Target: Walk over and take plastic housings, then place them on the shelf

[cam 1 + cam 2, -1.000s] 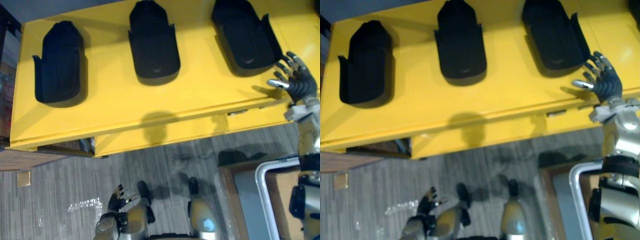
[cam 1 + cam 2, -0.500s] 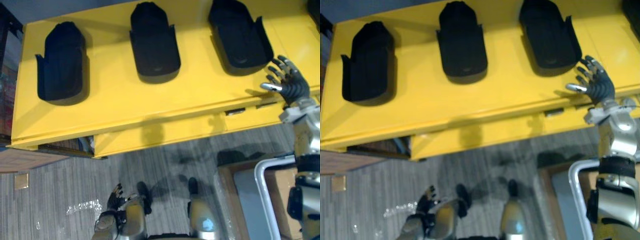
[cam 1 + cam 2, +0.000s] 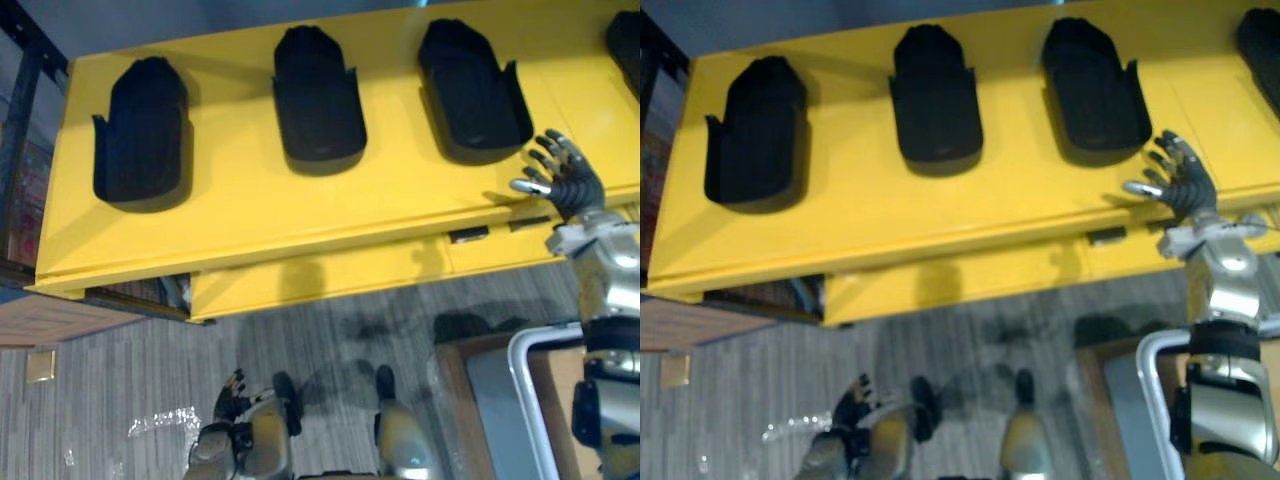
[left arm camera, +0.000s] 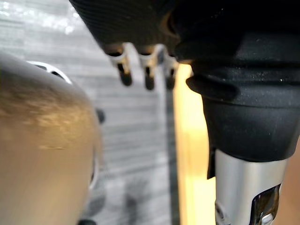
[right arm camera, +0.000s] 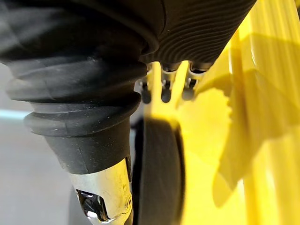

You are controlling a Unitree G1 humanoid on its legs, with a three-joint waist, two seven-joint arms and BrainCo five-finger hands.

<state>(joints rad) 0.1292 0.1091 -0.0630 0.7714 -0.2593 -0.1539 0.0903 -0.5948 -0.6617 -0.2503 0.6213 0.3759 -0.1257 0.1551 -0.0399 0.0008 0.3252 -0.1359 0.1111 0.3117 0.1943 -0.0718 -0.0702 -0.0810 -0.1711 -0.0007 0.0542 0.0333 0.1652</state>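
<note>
Housings: four black moulded plastic housings [image 3: 318, 95], rounded, in a row along the far edge of the smooth yellow table [image 3: 250, 215].
Right hand [image 3: 562, 180]: fingers spread, empty, at the table's front edge, just beside the third housing from the left.
Left hand [image 3: 232, 392]: fingers relaxed, empty, low over the grey striped floor [image 3: 120, 370].

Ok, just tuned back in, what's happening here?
The robot stands at the yellow table, where black housings lie in a row. Its right hand is up at the table's front edge, fingers spread, close beside the third housing from the left and holding nothing. The left hand hangs low above the floor, open and empty. No housing has been picked up yet.
</note>
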